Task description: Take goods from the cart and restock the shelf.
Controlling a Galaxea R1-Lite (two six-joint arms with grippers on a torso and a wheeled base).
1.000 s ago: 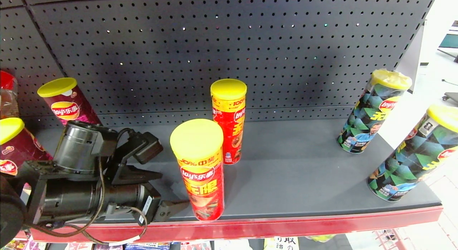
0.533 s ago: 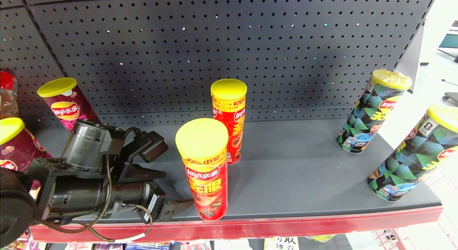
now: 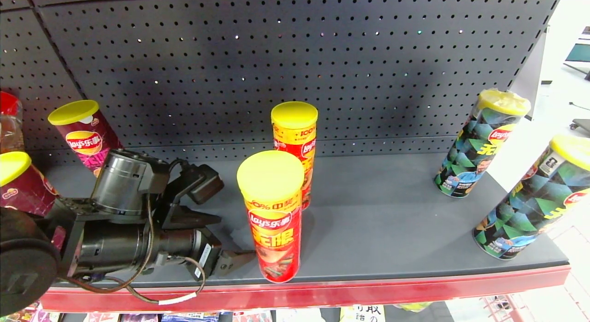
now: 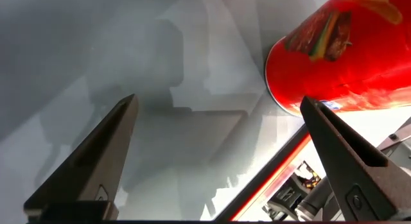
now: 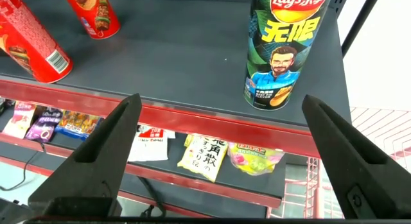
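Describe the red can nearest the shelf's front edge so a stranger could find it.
On the grey shelf with a red front edge stand two red cans with yellow lids. Yours is the front can, beside the left gripper; the back can stands near the pegboard.

Left gripper [image 3: 236, 236] low and slanting down, jaws apart; right gripper [image 5: 221, 101] likewise wide

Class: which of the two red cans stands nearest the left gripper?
The front red can, by the shelf's lip beside the left gripper; the rear red can stands behind it.
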